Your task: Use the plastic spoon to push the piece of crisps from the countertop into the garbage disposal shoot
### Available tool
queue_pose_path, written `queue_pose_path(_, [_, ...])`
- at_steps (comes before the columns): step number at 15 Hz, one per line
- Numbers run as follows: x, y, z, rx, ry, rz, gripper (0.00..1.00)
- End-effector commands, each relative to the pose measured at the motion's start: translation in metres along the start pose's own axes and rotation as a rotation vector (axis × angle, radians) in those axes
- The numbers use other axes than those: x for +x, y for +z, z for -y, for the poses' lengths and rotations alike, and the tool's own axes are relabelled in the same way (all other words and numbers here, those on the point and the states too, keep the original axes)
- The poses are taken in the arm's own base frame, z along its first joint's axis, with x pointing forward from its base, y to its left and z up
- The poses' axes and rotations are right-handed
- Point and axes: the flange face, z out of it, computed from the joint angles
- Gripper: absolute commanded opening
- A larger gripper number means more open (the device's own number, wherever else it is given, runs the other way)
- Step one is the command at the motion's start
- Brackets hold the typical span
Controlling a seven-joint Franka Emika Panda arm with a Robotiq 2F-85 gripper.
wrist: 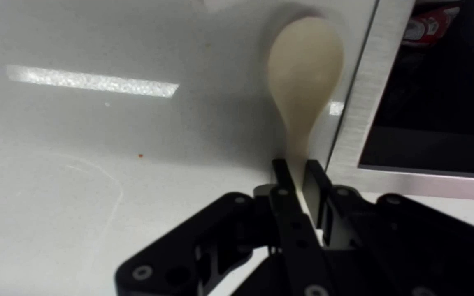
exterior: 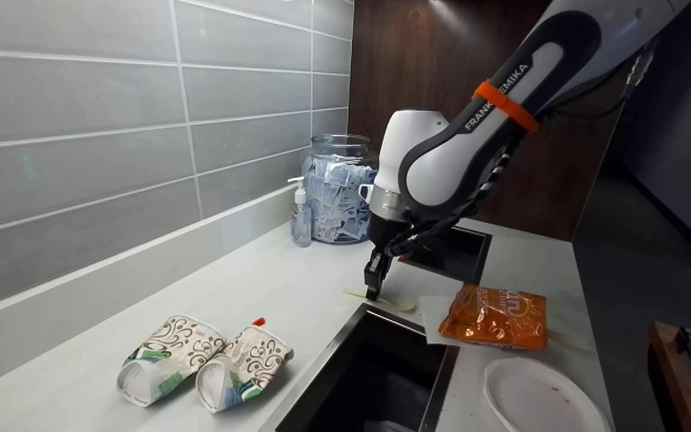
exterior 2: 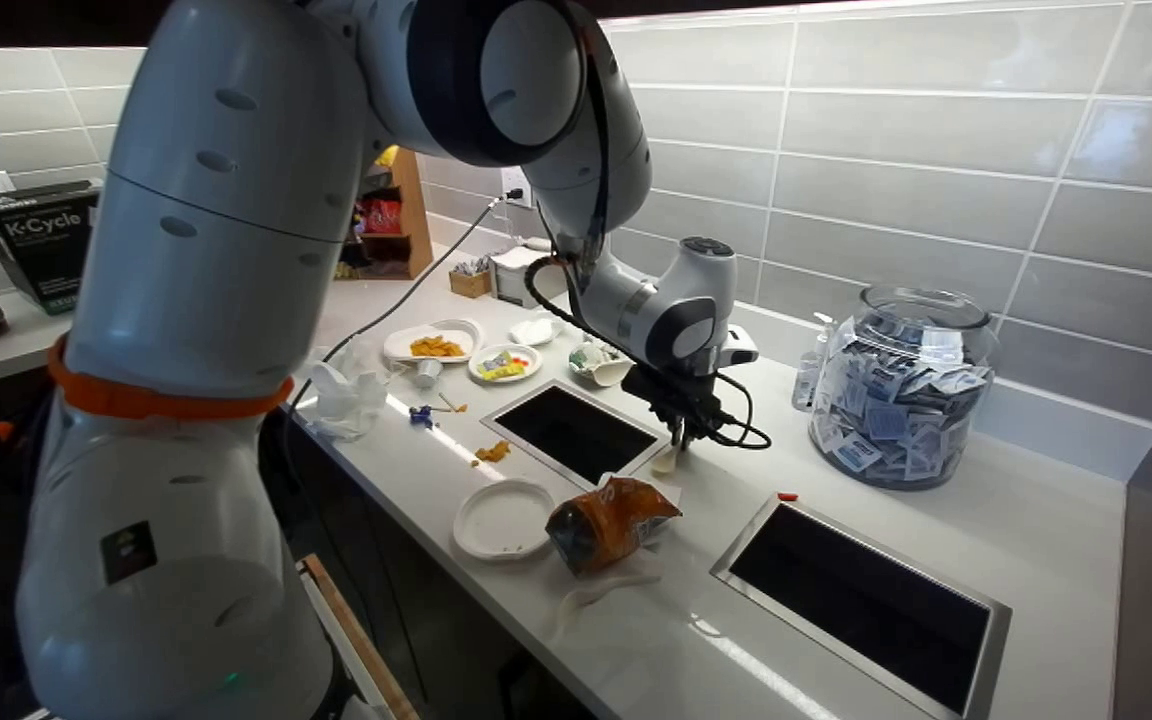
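Note:
The plastic spoon [wrist: 306, 57] lies low over the countertop [wrist: 204, 123], its bowl pointing away from my gripper [wrist: 295, 166] in the wrist view. Both fingers press on its handle from either side, so the gripper is shut on it. In an exterior view the handle end of the spoon [exterior: 406, 306] sticks out past my gripper [exterior: 372, 294]. Close by is a garbage disposal shoot, a dark opening with a metal rim [exterior: 319, 366]. Orange pieces of crisps [exterior 2: 492, 453] rest on the countertop along that opening's side, seen in an exterior view.
An orange bag [exterior: 495, 318] and a white plate [exterior: 540, 396] sit beside the opening. Two crumpled paper cups [exterior: 171, 354] lie on its wall side. A glass jar [exterior: 336, 198] and pump bottle [exterior: 301, 219] stand behind the gripper. Another opening has a metal rim [exterior 2: 993, 640].

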Motion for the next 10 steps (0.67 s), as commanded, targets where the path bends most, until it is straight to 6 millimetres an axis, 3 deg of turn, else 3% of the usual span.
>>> queue_pose_path(1, [0.001, 0.004, -0.005, 0.088, 0.024, -0.016, 0.03])
queue_pose_path(4, [0.001, -0.002, -0.001, 0.155, 0.013, -0.054, 0.03])
queue_pose_path(10, [0.001, -0.018, 0.039, 0.360, -0.124, -0.183, 0.03])
